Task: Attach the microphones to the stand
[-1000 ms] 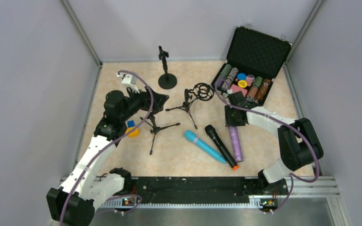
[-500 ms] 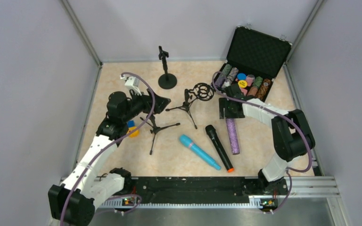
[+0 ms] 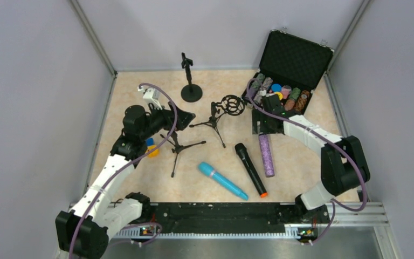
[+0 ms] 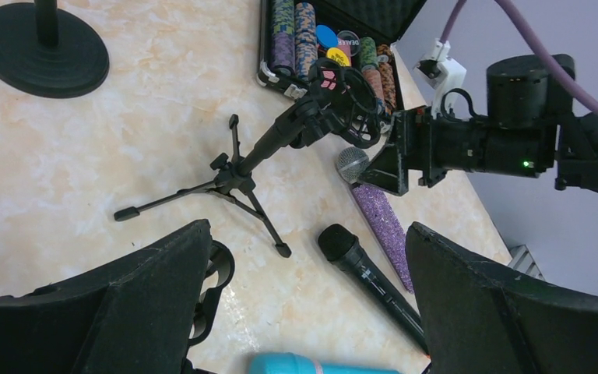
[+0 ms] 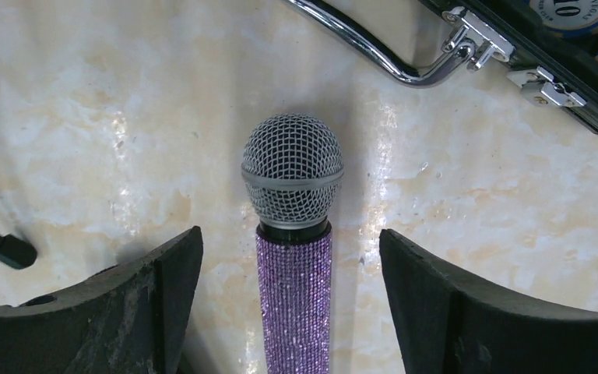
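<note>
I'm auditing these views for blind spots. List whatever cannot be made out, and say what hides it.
- Top external: the purple microphone shows no head; the right gripper covers it.
- Right wrist: the purple microphone's tail end is cut off by the bottom edge.
- Left wrist: the light blue microphone is only a sliver at the bottom edge.
- Top external: markings on the chips in the case are too small to read.

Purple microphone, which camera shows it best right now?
The right wrist view: the purple microphone fills the centre, mesh head and glittery handle sharp. The top view shows its handle small, with the head hidden under the right gripper. The left wrist view shows head and handle, but far off.
</note>
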Motion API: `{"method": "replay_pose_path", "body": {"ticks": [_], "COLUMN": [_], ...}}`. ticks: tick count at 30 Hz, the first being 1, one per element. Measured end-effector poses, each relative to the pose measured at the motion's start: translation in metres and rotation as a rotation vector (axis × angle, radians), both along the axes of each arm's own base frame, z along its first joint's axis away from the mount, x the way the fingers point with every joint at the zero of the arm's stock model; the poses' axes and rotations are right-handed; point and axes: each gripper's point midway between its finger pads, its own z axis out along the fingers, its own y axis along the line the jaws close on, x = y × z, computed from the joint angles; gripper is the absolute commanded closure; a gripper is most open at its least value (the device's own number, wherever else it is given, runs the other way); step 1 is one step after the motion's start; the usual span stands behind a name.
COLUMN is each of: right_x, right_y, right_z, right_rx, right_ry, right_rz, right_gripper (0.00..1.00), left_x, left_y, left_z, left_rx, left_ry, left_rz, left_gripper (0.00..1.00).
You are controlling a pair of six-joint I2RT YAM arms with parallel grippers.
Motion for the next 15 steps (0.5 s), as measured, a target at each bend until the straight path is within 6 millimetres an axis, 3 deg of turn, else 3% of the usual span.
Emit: {"method": "replay_pose_path", "body": {"ticks": [6, 15], "right_x": [-0.013, -0.035], "right_y": [0.000, -0.002], "right_z": [0.014, -0.004], "right_rx": [0.037, 0.036], "right_ry": [-0.026, 0.047], "right_rz": [0.022, 0.037], "right_gripper": [0.12, 0.12], "left_x": [0.000, -0.001], "left_y": [0.000, 0.000], "left_z": [0.000, 0.002], "left_rx": [-0.008, -0.022], "left_ry": [0.008, 0.000], "left_rz": [0.006, 0.008], "left_gripper": [0.01, 0.02]}}
